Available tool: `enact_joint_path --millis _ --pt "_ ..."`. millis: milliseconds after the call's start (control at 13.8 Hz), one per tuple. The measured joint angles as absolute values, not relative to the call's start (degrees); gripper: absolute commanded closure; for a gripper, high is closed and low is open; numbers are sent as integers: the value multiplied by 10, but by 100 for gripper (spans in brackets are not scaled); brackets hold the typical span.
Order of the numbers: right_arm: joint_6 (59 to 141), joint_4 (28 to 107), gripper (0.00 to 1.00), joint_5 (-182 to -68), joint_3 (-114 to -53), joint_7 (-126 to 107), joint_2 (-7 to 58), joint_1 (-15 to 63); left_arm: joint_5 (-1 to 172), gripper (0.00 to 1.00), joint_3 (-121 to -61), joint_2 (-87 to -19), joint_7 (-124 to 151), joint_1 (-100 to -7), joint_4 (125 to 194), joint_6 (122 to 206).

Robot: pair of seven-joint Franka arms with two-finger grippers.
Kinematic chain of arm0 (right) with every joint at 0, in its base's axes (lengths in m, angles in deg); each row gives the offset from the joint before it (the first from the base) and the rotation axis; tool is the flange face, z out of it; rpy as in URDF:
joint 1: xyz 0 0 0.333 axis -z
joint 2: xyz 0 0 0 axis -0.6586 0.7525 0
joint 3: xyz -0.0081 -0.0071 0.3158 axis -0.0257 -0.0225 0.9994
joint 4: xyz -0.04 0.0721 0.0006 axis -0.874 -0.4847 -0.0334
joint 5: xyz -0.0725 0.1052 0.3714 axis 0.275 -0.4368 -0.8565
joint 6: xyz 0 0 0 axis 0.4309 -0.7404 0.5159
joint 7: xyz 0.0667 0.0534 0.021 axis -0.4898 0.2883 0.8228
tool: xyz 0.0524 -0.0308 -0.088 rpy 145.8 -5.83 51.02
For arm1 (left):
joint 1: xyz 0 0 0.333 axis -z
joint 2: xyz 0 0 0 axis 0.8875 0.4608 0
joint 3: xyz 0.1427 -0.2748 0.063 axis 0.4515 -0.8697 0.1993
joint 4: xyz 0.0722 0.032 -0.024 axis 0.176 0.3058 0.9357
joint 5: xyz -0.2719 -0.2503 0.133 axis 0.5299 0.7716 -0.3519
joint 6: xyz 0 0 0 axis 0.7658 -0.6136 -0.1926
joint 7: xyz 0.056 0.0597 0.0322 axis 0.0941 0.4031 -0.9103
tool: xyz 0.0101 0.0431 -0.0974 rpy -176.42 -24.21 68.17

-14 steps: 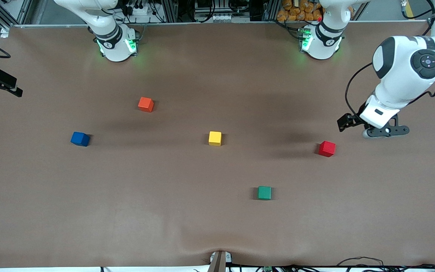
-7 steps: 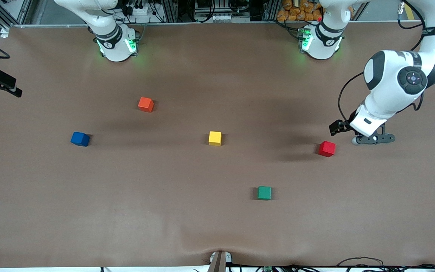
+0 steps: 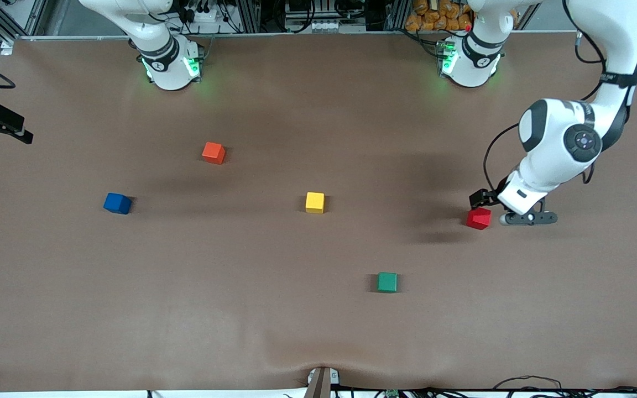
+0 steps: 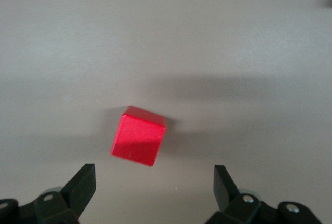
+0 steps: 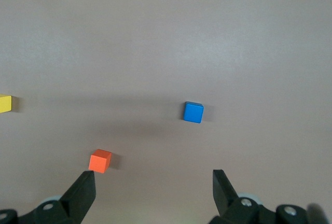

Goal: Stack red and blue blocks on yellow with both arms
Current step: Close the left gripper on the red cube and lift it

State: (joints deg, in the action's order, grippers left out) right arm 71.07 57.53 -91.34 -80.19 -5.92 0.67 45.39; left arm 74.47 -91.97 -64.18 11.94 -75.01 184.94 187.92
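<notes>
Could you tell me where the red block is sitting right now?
The red block sits on the table toward the left arm's end, level with the yellow block; the open left end effector hovers beside it.

Left gripper (image 4: 153, 185): fingers spread wide, low over the table; arm bent downward
Right gripper (image 5: 153, 190): fingers spread wide, raised high

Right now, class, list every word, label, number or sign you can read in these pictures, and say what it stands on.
None can be read.
Small black mark on each white arm base: too small to read.
The red cube and the other cubes: bare faces.
</notes>
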Motion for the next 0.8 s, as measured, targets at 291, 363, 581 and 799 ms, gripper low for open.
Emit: enact_joint_path --millis 291,363,581,799 --pt "711 575 0 -913 -802 -59 7 454 745 0 -920 -600 178 -747 1824 1885" --pt "711 575 0 -913 -802 -59 7 454 745 0 -920 -593 183 -747 1820 1886" --pt "711 575 0 -913 -802 -59 7 454 745 0 -920 -578 187 -746 1811 1889" --pt "710 575 0 -913 -802 -59 9 454 745 0 -920 -565 187 -746 1802 1896"
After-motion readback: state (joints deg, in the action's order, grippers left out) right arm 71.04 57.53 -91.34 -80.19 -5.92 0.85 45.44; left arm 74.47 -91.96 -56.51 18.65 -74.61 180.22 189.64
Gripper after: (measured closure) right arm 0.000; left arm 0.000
